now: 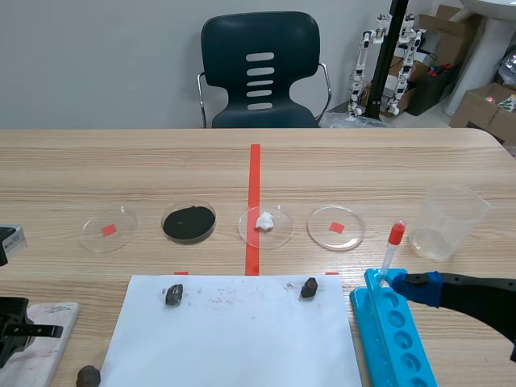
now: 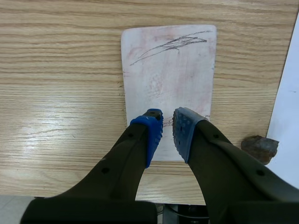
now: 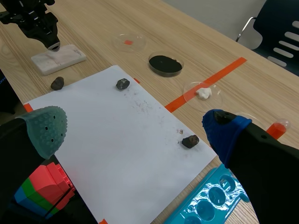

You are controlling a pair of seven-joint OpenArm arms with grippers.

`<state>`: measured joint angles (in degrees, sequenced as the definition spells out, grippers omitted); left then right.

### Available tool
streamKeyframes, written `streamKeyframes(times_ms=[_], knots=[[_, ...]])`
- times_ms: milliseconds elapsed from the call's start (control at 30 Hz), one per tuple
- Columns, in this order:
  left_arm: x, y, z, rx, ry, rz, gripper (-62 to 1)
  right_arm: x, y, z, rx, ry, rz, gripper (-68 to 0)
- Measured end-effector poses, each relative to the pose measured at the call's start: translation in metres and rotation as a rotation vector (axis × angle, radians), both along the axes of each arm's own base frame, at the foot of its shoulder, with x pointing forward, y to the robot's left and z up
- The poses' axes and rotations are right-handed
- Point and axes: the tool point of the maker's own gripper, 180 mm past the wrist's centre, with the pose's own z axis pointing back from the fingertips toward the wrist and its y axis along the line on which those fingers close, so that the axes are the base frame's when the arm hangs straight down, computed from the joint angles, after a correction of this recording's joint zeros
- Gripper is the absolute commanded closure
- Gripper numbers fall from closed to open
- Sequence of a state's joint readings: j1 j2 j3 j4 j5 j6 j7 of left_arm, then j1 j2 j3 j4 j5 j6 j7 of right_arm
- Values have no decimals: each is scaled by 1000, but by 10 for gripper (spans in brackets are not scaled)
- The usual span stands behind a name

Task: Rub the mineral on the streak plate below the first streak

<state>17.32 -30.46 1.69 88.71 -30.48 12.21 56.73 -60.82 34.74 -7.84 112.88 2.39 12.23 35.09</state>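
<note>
The white streak plate (image 2: 168,70) lies on the table under my left gripper (image 2: 167,126), with a dark streak at its far end and faint reddish smears below it. The gripper's fingers stand almost together over the plate's near end, and I see nothing between them. A brown mineral (image 2: 259,148) lies on the table beside the plate, outside the fingers. In the scene view the plate (image 1: 44,339), this mineral (image 1: 89,376) and the left gripper (image 1: 16,329) are at the near left. My right gripper (image 3: 134,128) is wide open and empty near the blue tube rack.
Two dark minerals (image 1: 173,295) (image 1: 309,288) lie on the paper (image 1: 234,347). Behind it stand several petri dishes, one with black powder (image 1: 189,222) and one with white bits (image 1: 265,225). A plastic cup (image 1: 447,222) and a blue tube rack (image 1: 395,330) are at right.
</note>
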Motion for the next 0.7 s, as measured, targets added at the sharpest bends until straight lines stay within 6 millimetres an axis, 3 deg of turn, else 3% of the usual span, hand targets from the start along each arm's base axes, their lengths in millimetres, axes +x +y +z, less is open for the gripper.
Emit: streamKeyframes(times_ms=[167, 400, 700], knots=[[16, 0, 7, 1, -97, -7, -100, 0, 0, 0, 0, 0, 0, -606], [43, -2, 28, 5, -382, -33, -100, 0, 0, 0, 0, 0, 0, -606], [57, -17, 73, 38, -693, -130, -100, 0, 0, 0, 0, 0, 0, -606]])
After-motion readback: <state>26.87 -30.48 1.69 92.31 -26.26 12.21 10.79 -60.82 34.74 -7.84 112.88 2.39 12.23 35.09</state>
